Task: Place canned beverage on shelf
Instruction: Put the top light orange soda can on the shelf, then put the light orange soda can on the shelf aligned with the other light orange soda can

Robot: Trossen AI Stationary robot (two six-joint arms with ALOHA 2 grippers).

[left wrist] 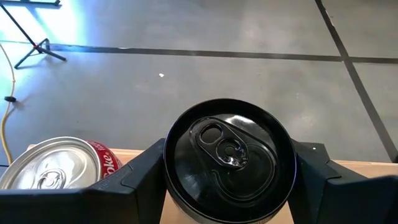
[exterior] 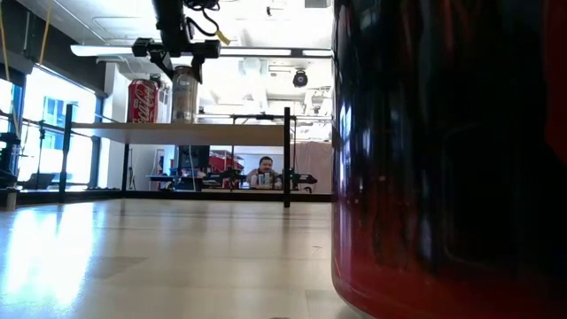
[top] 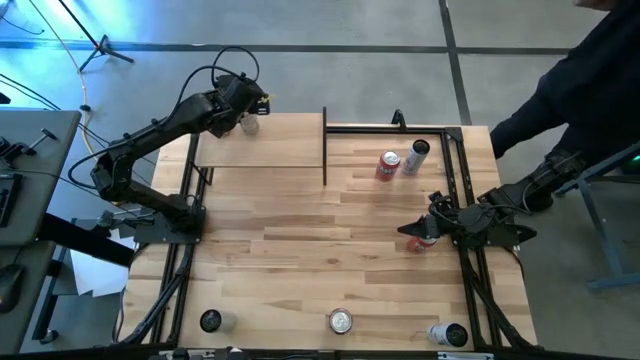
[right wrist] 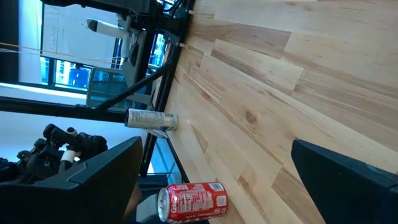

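Left gripper point(top: 248, 118) at shelf point(top: 270, 150) far edge, jaws pinching dark-topped can point(left wrist: 229, 158) by its sides. In low view, can base sits at board level, though I cannot tell whether it is touching or just above. Red cola can point(exterior: 144, 101) already upright on shelf just beside it. I judge placement nearly done: release and retreat remain. Right gripper point(top: 428, 232) waits near table's right edge, fingers spread wide, empty. Three cans point(top: 400, 162) lie on tabletop; three more stand along near edge.

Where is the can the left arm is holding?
The left pincer holds the dark-topped can upright over the shelf, at its far edge, right beside a red can standing there.
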